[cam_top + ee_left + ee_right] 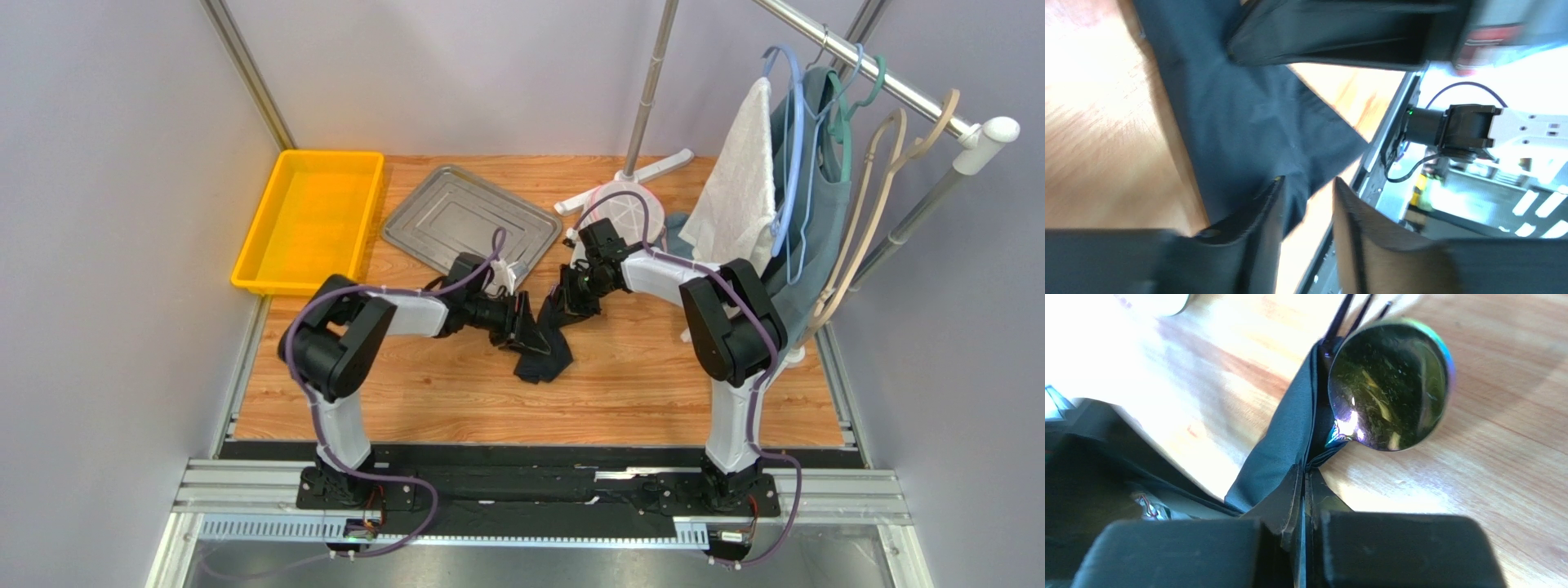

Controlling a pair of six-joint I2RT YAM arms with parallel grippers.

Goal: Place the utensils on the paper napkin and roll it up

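Two grippers are seen over the paper napkin, crumpled mid-table. The right gripper is clamped on a napkin fold beside the spoon; the left gripper is parted, holding nothing. A grey tray and a yellow bin are set behind on the wooden table, with a clothes rack at the right.

From my station I count one napkin on the counter, with one spoon and one fork poking from its end. Beyond the napkin are one metal tray, one yellow bin, one white towel, and four hangers on one rail.
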